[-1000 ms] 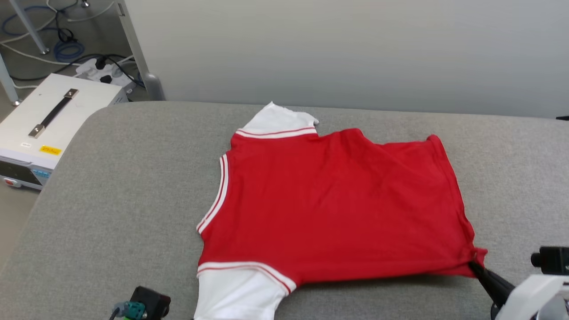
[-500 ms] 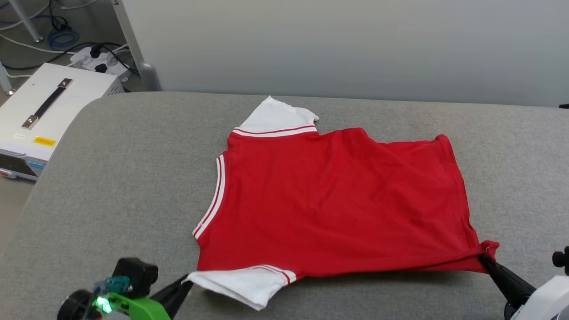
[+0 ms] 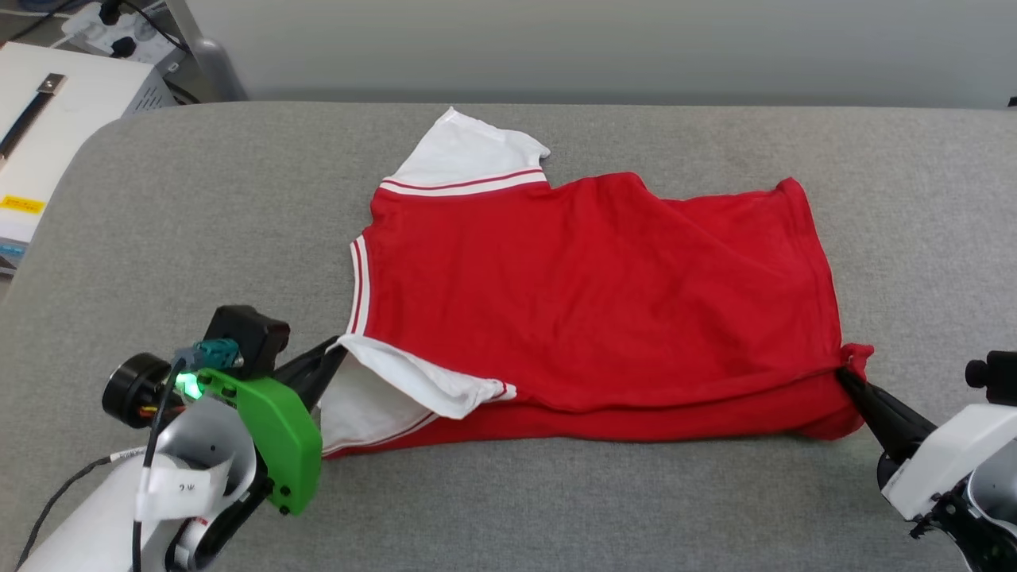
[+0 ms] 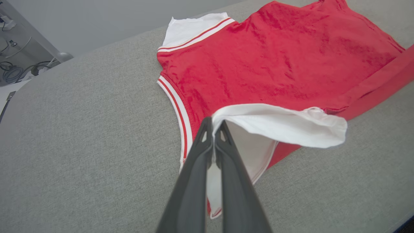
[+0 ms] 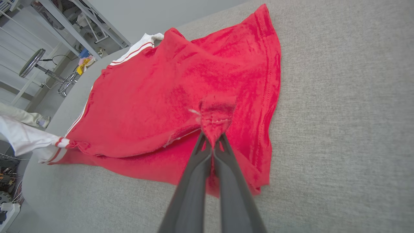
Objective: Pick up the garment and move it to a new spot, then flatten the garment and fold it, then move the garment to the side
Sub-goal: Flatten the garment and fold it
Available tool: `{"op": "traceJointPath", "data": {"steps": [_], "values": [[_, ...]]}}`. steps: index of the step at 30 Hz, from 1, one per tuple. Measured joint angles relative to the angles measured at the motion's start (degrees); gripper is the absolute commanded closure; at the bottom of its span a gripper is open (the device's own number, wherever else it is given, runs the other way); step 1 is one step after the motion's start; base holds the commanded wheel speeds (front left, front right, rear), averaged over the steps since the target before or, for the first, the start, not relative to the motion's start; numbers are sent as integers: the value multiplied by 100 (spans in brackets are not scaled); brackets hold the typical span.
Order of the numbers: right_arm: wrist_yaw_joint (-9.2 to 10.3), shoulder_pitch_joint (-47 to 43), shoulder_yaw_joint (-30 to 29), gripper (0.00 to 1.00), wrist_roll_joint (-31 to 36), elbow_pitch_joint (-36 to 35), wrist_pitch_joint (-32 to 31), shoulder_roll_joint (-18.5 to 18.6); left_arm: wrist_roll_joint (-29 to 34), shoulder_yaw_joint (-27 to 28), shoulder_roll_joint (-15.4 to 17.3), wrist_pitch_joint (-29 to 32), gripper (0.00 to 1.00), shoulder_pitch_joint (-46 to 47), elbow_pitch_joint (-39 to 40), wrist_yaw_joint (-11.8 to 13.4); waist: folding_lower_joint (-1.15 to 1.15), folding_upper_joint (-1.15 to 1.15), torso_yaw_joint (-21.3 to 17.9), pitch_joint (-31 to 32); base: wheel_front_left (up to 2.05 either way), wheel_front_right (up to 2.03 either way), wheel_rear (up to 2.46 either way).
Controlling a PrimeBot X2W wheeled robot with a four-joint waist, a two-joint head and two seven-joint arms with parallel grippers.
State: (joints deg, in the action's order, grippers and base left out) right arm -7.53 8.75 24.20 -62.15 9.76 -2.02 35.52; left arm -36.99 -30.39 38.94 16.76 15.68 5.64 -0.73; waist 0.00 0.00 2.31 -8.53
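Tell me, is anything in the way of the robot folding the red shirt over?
Nothing visible is. The left end effector and the right end effector are each shut on a near corner of the garment, and nothing lies on the red cloth beyond them.

The garment point(image 3: 596, 294) is soft knit cloth, matt throughout; the red body looks faintly napped, and the white sleeves carry ribbed striped trim. The desk point(image 3: 199, 214) is covered in grey woven cloth, matt, with a coarse, even weave. The left gripper point(image 4: 213, 124) and right gripper point(image 5: 212, 139) have jaws of dark plastic, smooth with a dull sheen. The green bracket point(image 3: 274, 421) is smooth moulded plastic, semi-gloss. The white case point(image 3: 71, 87) has a smooth finish and a matt black strap handle point(image 3: 28, 115).
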Motion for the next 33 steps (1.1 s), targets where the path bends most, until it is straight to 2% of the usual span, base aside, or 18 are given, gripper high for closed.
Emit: {"op": "traceJointPath", "data": {"steps": [9,18,19,20,21,22,27,33], "values": [[0,587,-186,100,557,434,-547,-552,120,-103,-275,34,100,991,-1202,-309,0,0,-174,-453,0,0,0],[0,992,-330,100,1007,912,-689,-900,164,-285,-493,-186,100,1532,-2314,-528,0,0,-314,-707,0,0,0],[0,1024,-344,100,1036,966,-690,-932,164,-321,-528,-216,90,1572,-2423,-545,0,0,-319,-718,0,0,0],[0,1049,-366,100,1060,1029,-691,-971,166,-363,-571,-269,52,1613,-2529,-560,0,0,-318,-719,0,0,0],[0,1061,-381,64,1074,1071,-690,-1001,175,-380,-609,-330,0,1638,-2614,-561,0,0,-316,-714,0,0,0],[0,1073,-415,0,1114,1144,-690,-1038,185,-411,-657,-391,0,1674,-2726,-564,0,0,-313,-704,0,0,0],[0,1078,-460,0,1281,1284,-699,-1113,271,-426,-882,-834,0,1744,-3162,-547,0,0,-287,-578,0,0,0],[0,1041,-553,0,1717,1104,-621,-1027,51,-101,-1082,-1370,0,1685,-3337,-281,0,0,-259,-303,0,0,0]]}}
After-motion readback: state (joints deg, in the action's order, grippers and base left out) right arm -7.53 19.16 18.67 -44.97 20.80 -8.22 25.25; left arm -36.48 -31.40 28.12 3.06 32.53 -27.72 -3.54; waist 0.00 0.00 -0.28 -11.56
